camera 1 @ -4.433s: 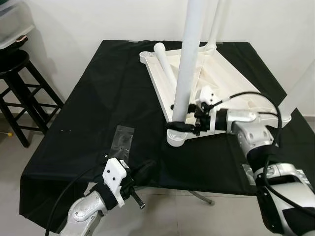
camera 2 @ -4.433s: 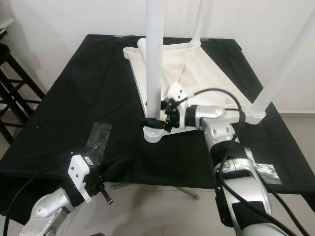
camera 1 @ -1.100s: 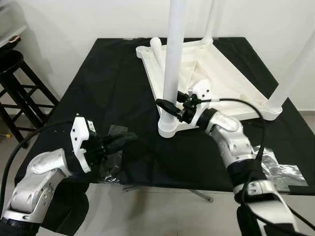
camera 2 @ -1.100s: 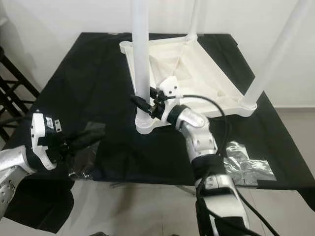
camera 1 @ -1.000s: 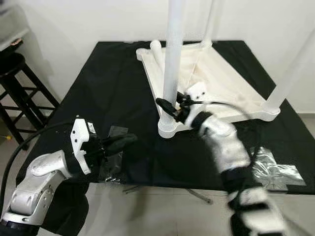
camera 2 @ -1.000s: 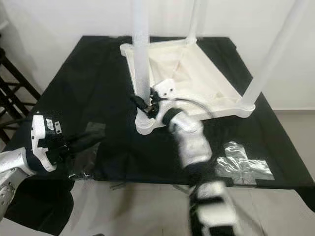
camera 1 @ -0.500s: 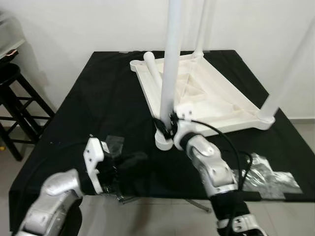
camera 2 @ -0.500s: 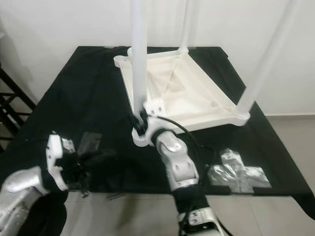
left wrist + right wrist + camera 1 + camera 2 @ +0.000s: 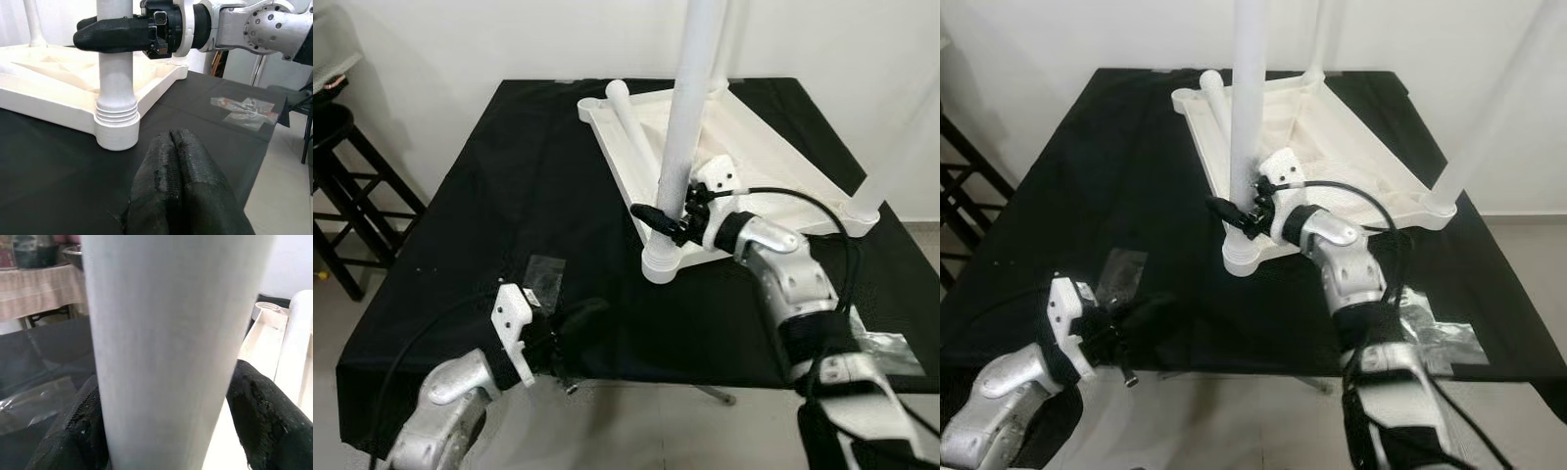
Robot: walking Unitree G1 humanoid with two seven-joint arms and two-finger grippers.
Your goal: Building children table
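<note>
The children's table top (image 9: pixel 744 162) lies upside down on the black-draped bench (image 9: pixel 509 196), toward the far right corner, so that its leg sockets face up and legs can be stood into them. Three legs are upright in their corners; a fourth leg (image 9: pixel 628 132) lies loose along the top's left rim, its corner at the far end not yet filled.

The right end effector (image 9: pixel 658 217) is clamped around the near leg (image 9: pixel 683 127) low down, just above the ribbed socket (image 9: pixel 116 128) at the corner nearest the bench's front edge. From the right wrist view a black finger (image 9: pixel 261 418) sits on each side of the white tube, which suits a grip meant to turn or press the leg home. How firmly the leg is seated I can't quite judge, though a few rings of thread show above the collar.

The left end effector (image 9: pixel 178 181) is out of the work, its fingers pressed together and grasping nothing, resting at the bench's front edge near the left corner. A small clear plastic bag (image 9: pixel 544 271) lies just beyond it, and another crinkled bag (image 9: pixel 876 345) by the front right corner, likely packaging from the parts.
</note>
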